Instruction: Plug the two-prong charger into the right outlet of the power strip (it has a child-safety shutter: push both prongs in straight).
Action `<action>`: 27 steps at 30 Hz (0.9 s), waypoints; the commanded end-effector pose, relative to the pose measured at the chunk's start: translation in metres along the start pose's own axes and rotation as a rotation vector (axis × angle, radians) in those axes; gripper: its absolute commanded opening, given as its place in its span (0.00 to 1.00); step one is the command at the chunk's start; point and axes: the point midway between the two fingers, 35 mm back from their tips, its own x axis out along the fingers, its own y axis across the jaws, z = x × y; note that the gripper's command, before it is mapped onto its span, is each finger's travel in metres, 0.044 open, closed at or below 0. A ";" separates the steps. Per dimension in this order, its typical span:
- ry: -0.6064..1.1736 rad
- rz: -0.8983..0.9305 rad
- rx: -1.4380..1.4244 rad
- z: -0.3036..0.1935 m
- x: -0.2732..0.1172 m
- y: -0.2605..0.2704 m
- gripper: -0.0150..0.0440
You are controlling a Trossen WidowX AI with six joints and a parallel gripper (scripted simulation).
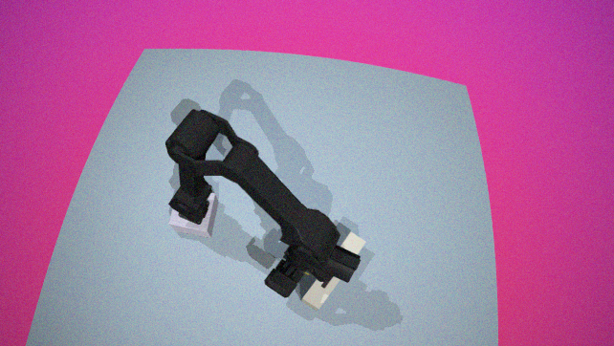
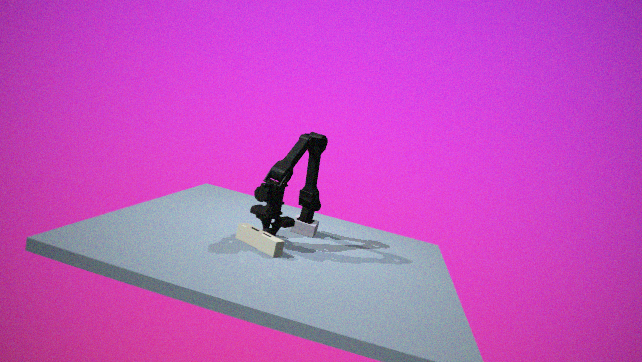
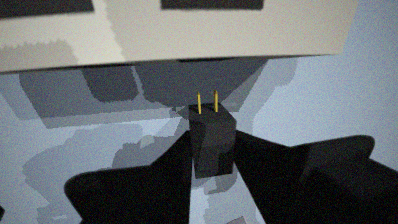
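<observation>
- One arm, one gripper point(image 3: 212, 150) — fingers clamped on the sides of one black charger point(image 3: 213, 142).
- Two yellow prongs point(image 3: 207, 102), side by side, pointing at the strip and apart from it.
- One cream strip point(image 3: 175, 35) on the table point(image 1: 383, 167); two dark outlets point(image 3: 212, 4) visible along its face in the wrist view.
- One pale base block point(image 1: 191, 225) under the arm, well apart from the strip.

The black arm point(image 1: 268, 186) hangs over the cream power strip point(image 1: 317, 295), apparently covering its middle.
</observation>
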 end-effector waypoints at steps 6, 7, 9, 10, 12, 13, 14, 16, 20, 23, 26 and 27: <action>0.000 0.006 0.020 0.011 0.000 0.001 0.25; 0.000 0.006 0.021 0.011 0.000 0.001 0.25; 0.000 0.007 0.021 0.011 0.000 0.001 0.25; 0.000 0.007 0.021 0.011 0.000 0.001 0.25; 0.000 0.007 0.021 0.011 0.000 0.002 0.25; 0.000 0.007 0.021 0.011 0.000 0.002 0.25; 0.000 0.007 0.021 0.011 0.000 0.002 0.25; 0.000 0.007 0.021 0.011 0.000 0.002 0.25; 0.000 0.007 0.021 0.011 0.000 0.002 0.25; 0.000 0.007 0.021 0.011 0.000 0.002 0.25; 0.000 0.007 0.021 0.012 0.000 0.002 0.25; -0.001 0.007 0.021 0.012 0.000 0.002 0.25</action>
